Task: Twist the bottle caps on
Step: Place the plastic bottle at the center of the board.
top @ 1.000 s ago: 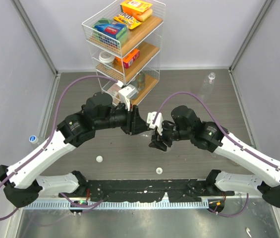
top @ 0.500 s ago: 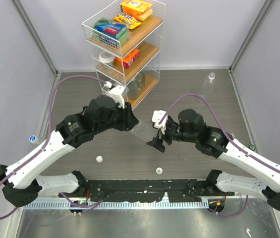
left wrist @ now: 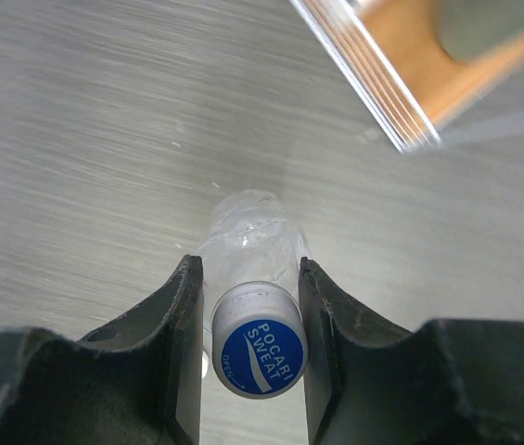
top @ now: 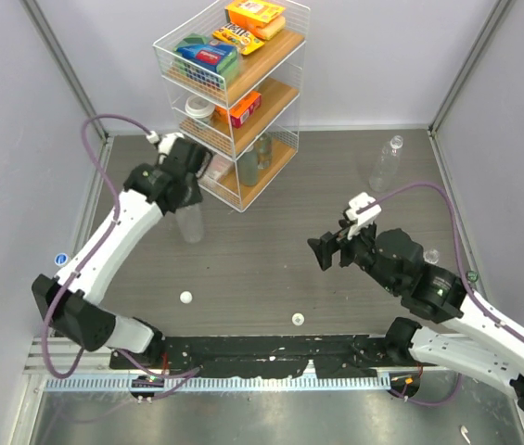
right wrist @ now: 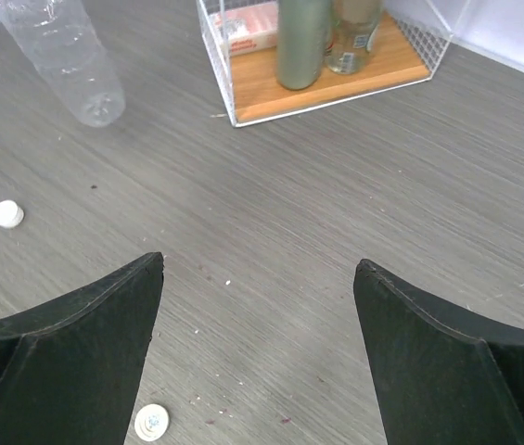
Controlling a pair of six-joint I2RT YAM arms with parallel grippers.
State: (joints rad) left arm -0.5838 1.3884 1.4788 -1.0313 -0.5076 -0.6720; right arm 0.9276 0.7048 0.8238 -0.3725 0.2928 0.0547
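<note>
A clear bottle (top: 191,225) with a blue and white cap (left wrist: 260,341) screwed on is held tilted above the table, just left of the wire shelf. My left gripper (top: 185,197) comes down over it from above and is shut on the bottle (left wrist: 252,227) below the cap. My right gripper (top: 325,252) hangs open over the middle right of the table with nothing between its fingers (right wrist: 104,315). Two loose white bottle caps (top: 185,298) (top: 297,319) lie near the front edge. The right wrist view shows both caps (right wrist: 6,214) (right wrist: 151,422) and the held bottle (right wrist: 67,60).
A wire shelf (top: 243,102) with wooden boards, holding boxes and jars, stands at the back left, close to my left gripper. An uncapped clear bottle (top: 387,167) stands at the back right. A bottle with a blue-rimmed cap (top: 60,260) stands by the left wall.
My left arm has swung back and left, carrying the capped bottle from the table's middle to beside the shelf. My right gripper has opened wide and drawn away to the right.
</note>
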